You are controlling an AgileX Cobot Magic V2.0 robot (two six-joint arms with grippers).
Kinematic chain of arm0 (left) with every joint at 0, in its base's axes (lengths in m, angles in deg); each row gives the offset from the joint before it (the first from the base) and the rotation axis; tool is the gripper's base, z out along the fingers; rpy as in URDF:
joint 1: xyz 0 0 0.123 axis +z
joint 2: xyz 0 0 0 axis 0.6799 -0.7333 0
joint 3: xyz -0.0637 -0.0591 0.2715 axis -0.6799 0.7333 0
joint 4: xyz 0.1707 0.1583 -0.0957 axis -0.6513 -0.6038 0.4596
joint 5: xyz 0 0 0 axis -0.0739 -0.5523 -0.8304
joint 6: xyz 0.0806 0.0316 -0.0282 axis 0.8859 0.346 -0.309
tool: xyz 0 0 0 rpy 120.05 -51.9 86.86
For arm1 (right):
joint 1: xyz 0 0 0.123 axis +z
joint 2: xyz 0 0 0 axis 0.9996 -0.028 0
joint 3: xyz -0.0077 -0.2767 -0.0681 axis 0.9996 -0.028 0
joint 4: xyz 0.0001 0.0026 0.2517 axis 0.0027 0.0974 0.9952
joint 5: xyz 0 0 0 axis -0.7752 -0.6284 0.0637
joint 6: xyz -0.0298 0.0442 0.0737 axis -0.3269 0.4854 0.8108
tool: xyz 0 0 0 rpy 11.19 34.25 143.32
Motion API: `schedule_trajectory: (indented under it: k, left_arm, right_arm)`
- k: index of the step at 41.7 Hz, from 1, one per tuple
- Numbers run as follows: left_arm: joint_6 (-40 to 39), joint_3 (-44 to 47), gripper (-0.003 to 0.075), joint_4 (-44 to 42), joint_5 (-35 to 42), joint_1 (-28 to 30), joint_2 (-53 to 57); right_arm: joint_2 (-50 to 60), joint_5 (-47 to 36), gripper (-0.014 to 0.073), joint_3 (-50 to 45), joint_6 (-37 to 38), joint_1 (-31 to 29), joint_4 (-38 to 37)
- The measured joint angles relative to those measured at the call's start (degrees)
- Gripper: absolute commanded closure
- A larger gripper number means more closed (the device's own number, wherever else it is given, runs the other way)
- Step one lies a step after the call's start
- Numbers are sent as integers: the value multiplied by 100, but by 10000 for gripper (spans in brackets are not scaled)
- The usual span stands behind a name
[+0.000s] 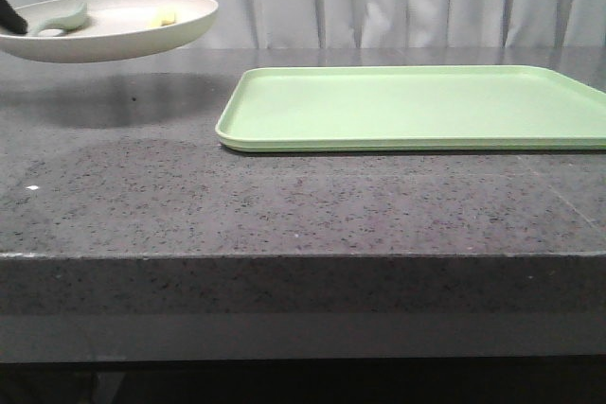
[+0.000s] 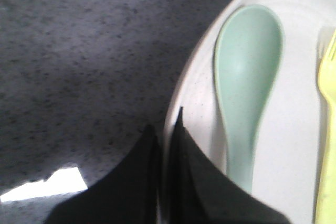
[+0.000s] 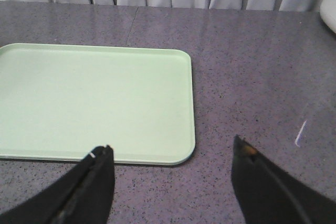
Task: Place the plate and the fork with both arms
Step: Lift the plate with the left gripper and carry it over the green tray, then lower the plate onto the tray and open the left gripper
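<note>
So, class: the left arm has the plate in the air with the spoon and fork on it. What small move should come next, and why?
Probably carry the plate sideways toward the green tray, keeping it level. The left end effector pinches its rim, it hangs above the table, and the spoon and fork lie loose on it.

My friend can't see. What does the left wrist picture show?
The left gripper pinches the rim of a cream-white plate, held above a speckled grey table. A grey-green spoon and a pale-yellow fork lie on the plate.
</note>
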Motion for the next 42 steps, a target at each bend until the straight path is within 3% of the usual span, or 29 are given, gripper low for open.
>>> schedule_trajectory:
  k: [20, 42]
  left_arm:
    - [-1441, -689, 738, -727, -30, -1995, -103]
    - [-2848, -2238, 738, -1423, 182, -3588, -1552]
  right_arm:
    - [0, 0, 88, 0, 0, 0, 0]
    - [0, 0, 88, 0, 0, 0, 0]
